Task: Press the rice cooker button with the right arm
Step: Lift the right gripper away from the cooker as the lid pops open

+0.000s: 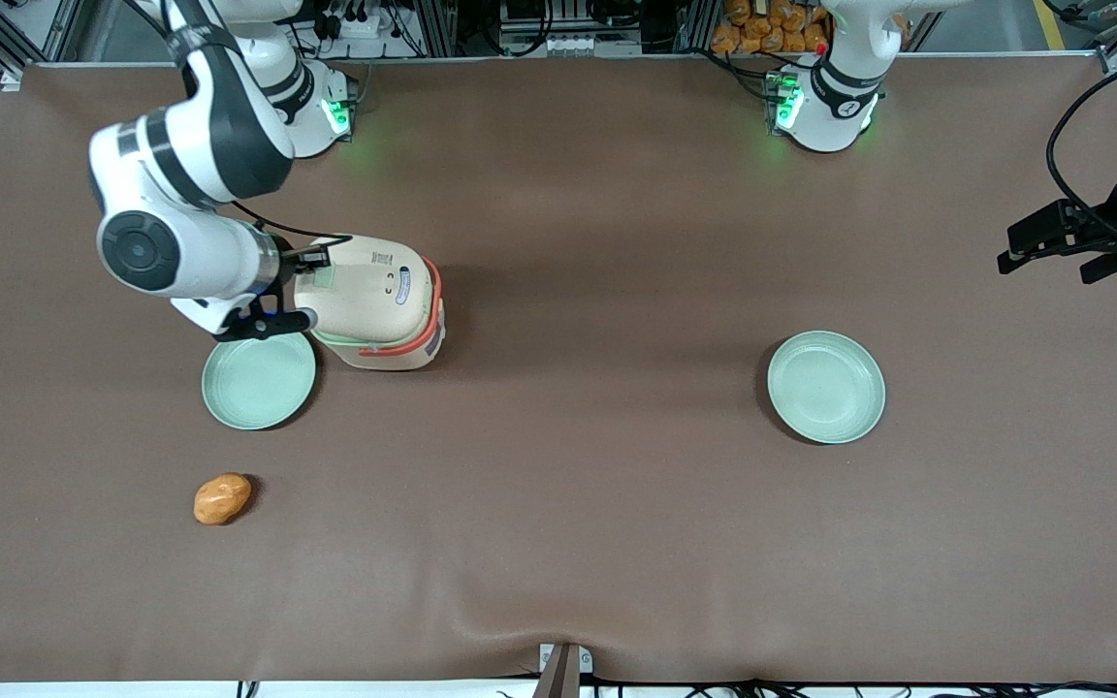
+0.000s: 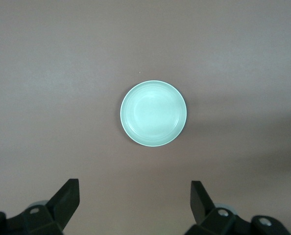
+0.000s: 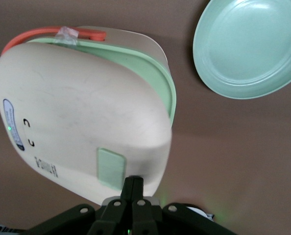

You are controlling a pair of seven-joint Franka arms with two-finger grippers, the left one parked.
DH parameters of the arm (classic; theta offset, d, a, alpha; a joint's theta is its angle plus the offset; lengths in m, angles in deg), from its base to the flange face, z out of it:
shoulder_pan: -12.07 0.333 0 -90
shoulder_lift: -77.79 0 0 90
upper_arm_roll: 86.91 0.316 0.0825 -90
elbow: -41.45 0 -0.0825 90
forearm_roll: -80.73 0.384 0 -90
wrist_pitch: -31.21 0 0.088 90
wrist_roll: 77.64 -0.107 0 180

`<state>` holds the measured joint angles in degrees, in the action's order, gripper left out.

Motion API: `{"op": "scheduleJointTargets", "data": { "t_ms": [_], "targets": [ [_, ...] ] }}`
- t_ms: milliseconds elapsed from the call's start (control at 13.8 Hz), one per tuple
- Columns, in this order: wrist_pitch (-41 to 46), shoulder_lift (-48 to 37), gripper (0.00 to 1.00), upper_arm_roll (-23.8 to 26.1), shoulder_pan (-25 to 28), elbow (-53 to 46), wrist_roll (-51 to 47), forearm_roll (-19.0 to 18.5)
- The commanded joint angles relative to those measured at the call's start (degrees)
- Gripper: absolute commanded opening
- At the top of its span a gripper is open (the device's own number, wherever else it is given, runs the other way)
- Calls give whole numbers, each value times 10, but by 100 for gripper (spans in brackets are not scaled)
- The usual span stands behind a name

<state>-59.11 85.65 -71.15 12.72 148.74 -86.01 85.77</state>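
Note:
The cream-beige rice cooker (image 1: pixel 379 301) with a coral-orange handle band stands on the brown table near the working arm's base. In the right wrist view its lid (image 3: pixel 82 122) fills much of the frame, with the pale green square button (image 3: pixel 110 168) near the lid's edge. My right arm (image 1: pixel 180 145) reaches over the cooker's end. My gripper (image 3: pixel 133 182) is shut, its fingers pressed together, and its tip sits over the cream lid just beside the button. In the front view the gripper (image 1: pixel 318 257) points at the lid's edge, next to the button (image 1: pixel 326 278).
A green plate (image 1: pixel 259 380) lies beside the cooker, nearer the front camera, and shows in the right wrist view (image 3: pixel 248 46). An orange-brown bread roll (image 1: pixel 222 498) lies nearer still. A second green plate (image 1: pixel 826 386) lies toward the parked arm's end and shows in the left wrist view (image 2: pixel 153 113).

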Motion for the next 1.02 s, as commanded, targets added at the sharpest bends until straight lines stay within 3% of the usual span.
{"op": "scheduleJointTargets", "data": {
  "t_ms": [0,73,655,945],
  "targets": [
    [64,8,72,2,-13,-77,-4,-5],
    [72,8,100,-8,-14,-96,2,-4],
    [88,6,100,-99,-9,-213,43,-12],
    [72,-17,100,-145,-7,-226,85,-36]
  ]
}}
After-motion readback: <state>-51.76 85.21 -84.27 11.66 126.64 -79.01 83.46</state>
